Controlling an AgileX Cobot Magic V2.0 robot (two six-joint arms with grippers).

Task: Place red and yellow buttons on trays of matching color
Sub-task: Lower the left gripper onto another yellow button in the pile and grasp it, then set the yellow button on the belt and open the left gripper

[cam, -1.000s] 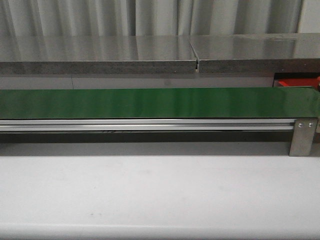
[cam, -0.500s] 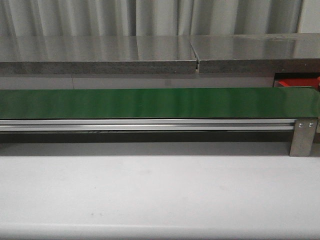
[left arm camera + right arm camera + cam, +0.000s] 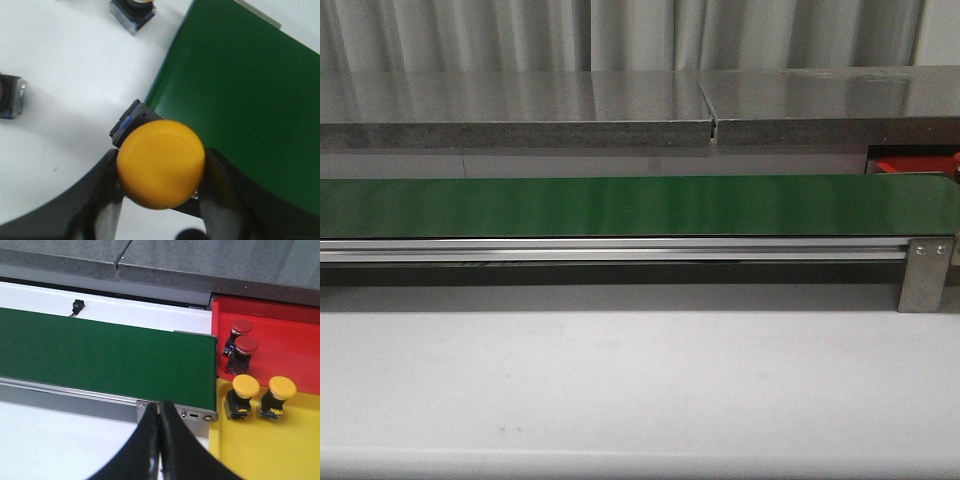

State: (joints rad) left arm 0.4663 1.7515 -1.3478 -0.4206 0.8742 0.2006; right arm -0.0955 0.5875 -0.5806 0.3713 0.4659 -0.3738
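Left gripper (image 3: 160,200) fingers grip 1 yellow button (image 3: 160,163) at frame bottom beside the green belt (image 3: 240,110); right gripper (image 3: 160,440) fingers pressed together, empty; suggest lowering it upright onto belt.

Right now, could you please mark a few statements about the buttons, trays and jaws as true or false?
1. The left gripper holds a yellow button. True.
2. The right gripper has its jaws wide open. False: they are closed together, holding nothing.
3. Two red buttons sit in the red tray. True.
4. The yellow tray holds no buttons. False: two yellow-capped buttons stand in it.
5. A button rides the green belt in the front view. False: the belt is bare there.
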